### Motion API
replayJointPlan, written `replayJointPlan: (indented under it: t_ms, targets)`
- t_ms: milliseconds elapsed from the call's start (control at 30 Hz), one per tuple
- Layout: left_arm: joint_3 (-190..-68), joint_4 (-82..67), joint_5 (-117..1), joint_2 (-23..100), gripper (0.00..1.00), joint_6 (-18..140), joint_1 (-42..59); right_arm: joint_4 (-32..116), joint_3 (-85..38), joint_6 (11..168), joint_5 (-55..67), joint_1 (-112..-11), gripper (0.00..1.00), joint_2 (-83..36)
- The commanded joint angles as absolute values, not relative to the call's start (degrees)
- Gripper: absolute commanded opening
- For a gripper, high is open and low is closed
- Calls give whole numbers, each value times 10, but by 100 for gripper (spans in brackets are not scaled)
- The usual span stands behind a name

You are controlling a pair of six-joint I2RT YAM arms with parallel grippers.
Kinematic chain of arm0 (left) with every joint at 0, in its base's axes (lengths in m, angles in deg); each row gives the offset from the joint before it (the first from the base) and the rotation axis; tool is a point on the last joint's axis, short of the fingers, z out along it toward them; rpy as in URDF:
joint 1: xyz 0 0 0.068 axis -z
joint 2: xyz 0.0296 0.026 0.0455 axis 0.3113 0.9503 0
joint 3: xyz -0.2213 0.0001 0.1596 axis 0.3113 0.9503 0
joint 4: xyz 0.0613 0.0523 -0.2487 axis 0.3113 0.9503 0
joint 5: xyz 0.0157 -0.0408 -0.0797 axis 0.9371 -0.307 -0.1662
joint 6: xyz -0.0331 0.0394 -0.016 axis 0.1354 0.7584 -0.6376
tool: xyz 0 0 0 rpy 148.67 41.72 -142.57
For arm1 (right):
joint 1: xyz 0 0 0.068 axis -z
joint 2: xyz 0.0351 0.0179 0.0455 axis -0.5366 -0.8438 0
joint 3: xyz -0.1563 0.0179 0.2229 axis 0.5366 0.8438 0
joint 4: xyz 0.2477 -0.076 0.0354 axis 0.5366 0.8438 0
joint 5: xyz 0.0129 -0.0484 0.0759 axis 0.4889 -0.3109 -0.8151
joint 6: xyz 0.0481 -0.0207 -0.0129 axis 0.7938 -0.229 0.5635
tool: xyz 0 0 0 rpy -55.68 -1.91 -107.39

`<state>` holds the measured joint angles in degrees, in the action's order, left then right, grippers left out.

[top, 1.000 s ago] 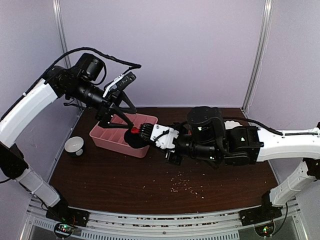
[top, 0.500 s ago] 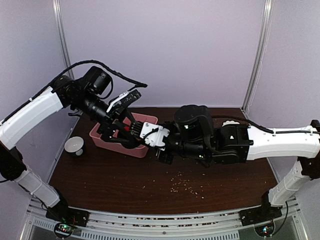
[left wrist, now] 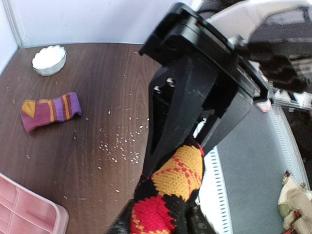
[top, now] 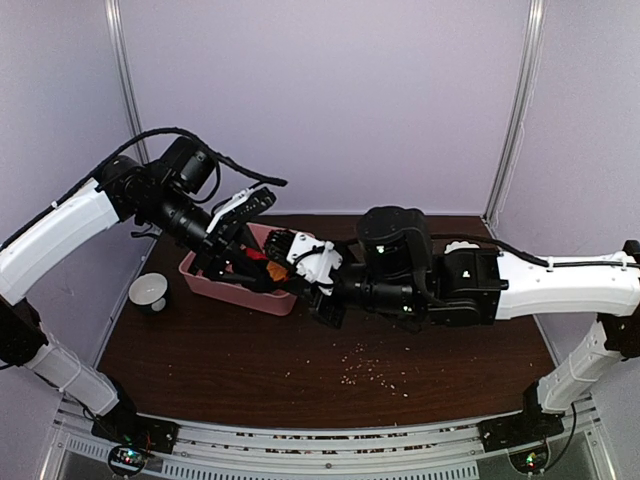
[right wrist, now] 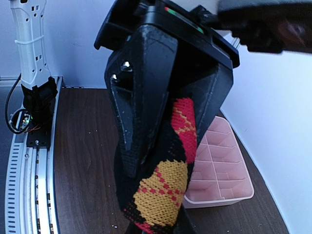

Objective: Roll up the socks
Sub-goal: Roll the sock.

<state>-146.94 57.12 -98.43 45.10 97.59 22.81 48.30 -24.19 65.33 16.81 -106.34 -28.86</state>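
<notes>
A black, red and yellow argyle sock point(top: 266, 258) hangs in the air over the pink tray's near edge, between both grippers. My right gripper point(right wrist: 156, 226) is shut on one end of it. My left gripper point(left wrist: 156, 222) is closing on the other end, its fingers about to press the sock point(left wrist: 173, 180) from both sides. In the left wrist view the right gripper point(left wrist: 178, 156) clamps the sock from above. A second sock point(left wrist: 51, 111), striped purple, orange and dark red, lies flat on the brown table; the top view does not show it.
The pink divided tray point(top: 215, 278) sits at the back left of the table, seen too in the right wrist view point(right wrist: 219, 165). A white bowl point(top: 148, 290) stands left of it. Pale crumbs point(top: 372, 372) are scattered mid-table. The right arm point(top: 470, 285) spans the table's right half.
The right gripper carried the argyle sock a little left over the tray edge. The left gripper came down to meet it and began closing from wide open onto the sock.
</notes>
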Motion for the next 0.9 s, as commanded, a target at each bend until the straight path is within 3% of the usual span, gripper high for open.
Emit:
replayJointPlan:
  t_ms: [0, 67, 333, 400, 533, 867]
  targets:
    - [-1468, 557, -977, 444, 14, 1009, 231, 415, -218, 714, 105, -1048, 0, -257]
    - [-1469, 557, -973, 437, 0, 1021, 231, 401, -205, 742, 70, -1037, 0, -256]
    - [-1476, 549, -952, 432, 0, 1023, 229, 326, -158, 865, -77, -992, 50, -255]
    - [-1471, 541, -948, 430, 0, 1015, 228, 290, -133, 891, -109, -981, 56, -245]
    - [-1464, 531, -950, 428, 0, 1006, 228, 228, -105, 938, -150, -971, 60, -239]
    - [-1471, 528, -958, 436, 0, 987, 228, 187, -121, 963, -125, -973, 56, -273]
